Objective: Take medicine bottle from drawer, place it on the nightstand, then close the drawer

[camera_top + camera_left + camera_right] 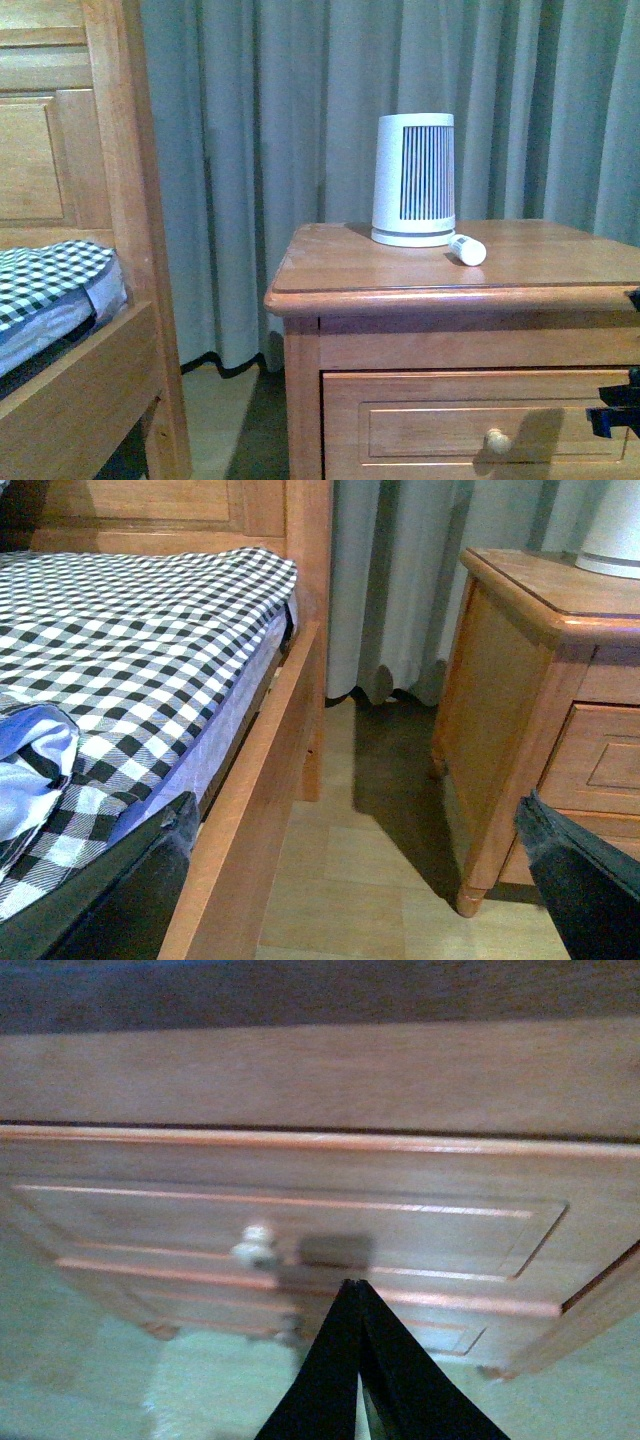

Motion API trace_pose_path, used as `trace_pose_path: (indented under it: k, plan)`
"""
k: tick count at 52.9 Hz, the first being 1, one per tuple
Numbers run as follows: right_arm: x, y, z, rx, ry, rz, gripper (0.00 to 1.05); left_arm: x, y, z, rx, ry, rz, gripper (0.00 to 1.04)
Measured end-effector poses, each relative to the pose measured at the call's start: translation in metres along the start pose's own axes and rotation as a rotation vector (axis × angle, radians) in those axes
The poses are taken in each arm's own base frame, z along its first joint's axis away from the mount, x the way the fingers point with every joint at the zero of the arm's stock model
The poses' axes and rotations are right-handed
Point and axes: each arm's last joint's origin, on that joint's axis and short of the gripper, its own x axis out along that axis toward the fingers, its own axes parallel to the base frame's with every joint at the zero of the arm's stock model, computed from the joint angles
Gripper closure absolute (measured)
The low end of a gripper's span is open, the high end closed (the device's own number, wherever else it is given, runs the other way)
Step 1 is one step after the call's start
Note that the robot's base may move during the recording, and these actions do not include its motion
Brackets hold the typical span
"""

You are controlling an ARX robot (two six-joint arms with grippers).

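The small white medicine bottle [467, 249] lies on its side on the nightstand [340, 262] top, beside the white slatted appliance. The upper drawer [420, 425] sits flush in the cabinet, its round knob [496, 440] facing me. My right gripper [352, 1286] is shut and empty, its black tips just in front of the drawer [300, 1225] panel, right of the knob [254, 1246]; part of it shows at the front view's right edge [615, 405]. My left gripper [355, 825] is open and empty, low over the floor between bed and nightstand [520, 680].
A white tapered appliance [414, 180] with dark slats stands at the back of the nightstand top. The wooden bed frame [110, 200] with checkered bedding [130, 650] is at the left. Grey curtains [300, 110] hang behind. Wood floor [350, 880] lies between bed and nightstand.
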Motion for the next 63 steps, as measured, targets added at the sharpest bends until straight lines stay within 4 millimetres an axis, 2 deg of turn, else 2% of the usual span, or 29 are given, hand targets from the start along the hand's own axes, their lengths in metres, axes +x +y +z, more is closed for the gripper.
trace_pose_path:
  k: [7,13,19,22,24,26,28,32,36,51,57,63]
  plan:
    - [-0.049,0.01,0.01,0.118,0.003,0.065,1.02,0.0,0.0,0.0,0.0,0.0,0.0,0.07]
    - [-0.099,0.014,0.038,0.171,-0.07,0.125,1.02,0.0,0.0,0.0,0.0,0.0,0.0,0.07]
    - [-0.15,0.018,0.064,0.149,-0.179,0.16,1.02,0.0,0.0,0.0,0.0,0.0,0.0,0.07]
    - [-0.183,0.02,0.073,0.124,-0.248,0.169,0.94,0.0,0.0,0.0,0.0,0.0,0.0,0.07]
    - [-0.199,0.021,0.075,0.11,-0.283,0.164,0.89,0.0,0.0,0.0,0.0,0.0,0.0,0.07]
    - [-0.225,0.023,0.075,0.089,-0.336,0.161,0.8,0.0,0.0,0.0,0.0,0.0,0.0,0.07]
    - [-0.238,0.025,0.074,0.074,-0.362,0.138,0.78,0.0,0.0,0.0,0.0,0.0,0.0,0.07]
    - [-0.266,0.031,0.06,0.012,-0.384,-0.04,0.92,0.0,0.0,0.0,0.0,0.0,0.0,0.07]
    - [-0.272,0.036,0.043,-0.036,-0.41,-0.085,1.03,0.0,0.0,0.0,0.0,0.0,0.0,0.07]
    - [-0.239,0.036,-0.037,-0.077,-0.378,-0.093,1.02,0.0,0.0,0.0,0.0,0.0,0.0,0.07]
    - [-0.234,0.037,-0.046,-0.075,-0.368,-0.099,1.02,0.0,0.0,0.0,0.0,0.0,0.0,0.07]
    - [-0.234,0.048,-0.047,-0.084,-0.385,-0.09,1.02,0.0,0.0,0.0,0.0,0.0,0.0,0.07]
